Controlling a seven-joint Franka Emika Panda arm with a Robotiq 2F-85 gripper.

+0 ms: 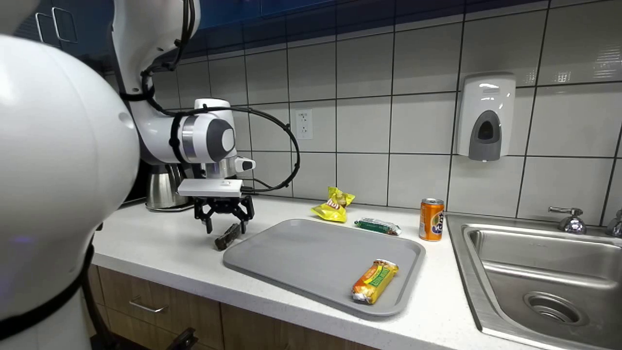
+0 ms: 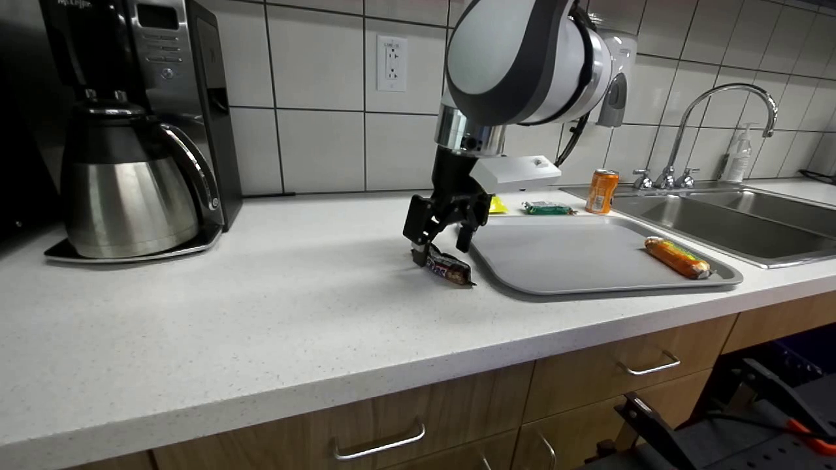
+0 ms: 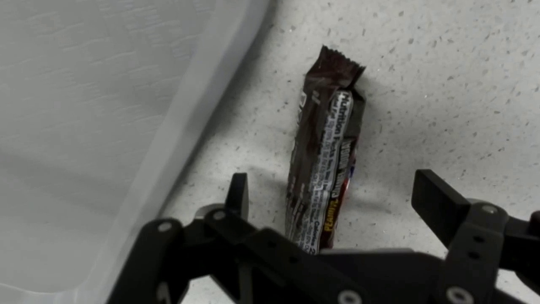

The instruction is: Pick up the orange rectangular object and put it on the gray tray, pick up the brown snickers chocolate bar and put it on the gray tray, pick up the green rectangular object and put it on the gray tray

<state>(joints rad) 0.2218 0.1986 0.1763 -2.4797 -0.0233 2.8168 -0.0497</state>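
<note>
Closest stands the robot arm, its white casing swelling across the left of an exterior view. Beyond it runs a table of pale, finely speckled stuff, with wood-grain drawers below it and blue cabinets overhead. Behind rises a tiled wall, pale squares in dark grout, with a white outlet in it and, farther right, a soap dispenser.

Low over the table, the fingers are spread wide and hold nothing; they straddle the brown Snickers bar, speckled surface showing on both sides of the wrapper. That bar lies on the table just left of the gray tray, apart from its rim. Toward the tray's right end, the orange packet lies aslant on it. The green bar rests on the table just past the far rim, between a crumpled yellow packet and an upright orange can. Right of the can a steel sink is let into the surface, with a curved faucet and a pump bottle at its far side. At the far left stands a coffee maker with its steel carafe on the base.
</note>
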